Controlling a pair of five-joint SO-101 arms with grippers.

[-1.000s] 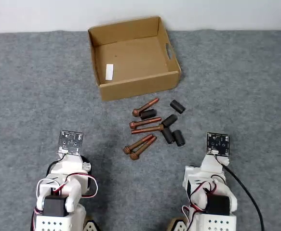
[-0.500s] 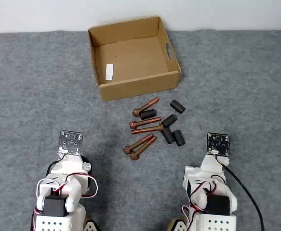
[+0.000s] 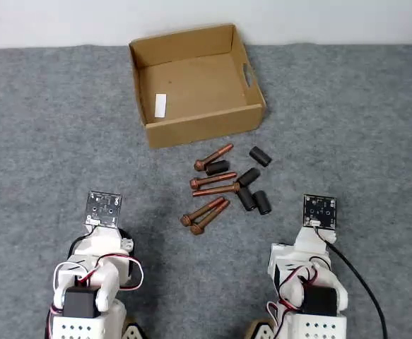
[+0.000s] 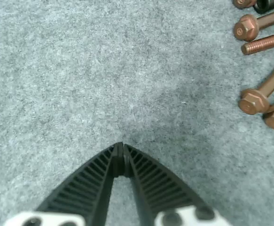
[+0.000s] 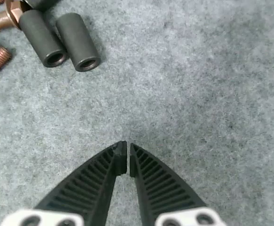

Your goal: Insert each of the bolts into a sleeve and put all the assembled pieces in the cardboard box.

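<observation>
Several copper-coloured bolts and black sleeves lie loose on the grey carpet in the middle of the table, in front of the cardboard box, which holds no parts. One long bolt has its head at a sleeve. My left gripper is shut over bare carpet, with bolt heads off to one side. My right gripper is shut too, holding nothing, with two sleeves lying side by side ahead of it. Both arms rest at the near edge.
A white label lies on the box floor. A cut-out handle is in the box's right wall. Open grey carpet stretches to both sides of the parts and around each arm base. A black cable trails from the right arm.
</observation>
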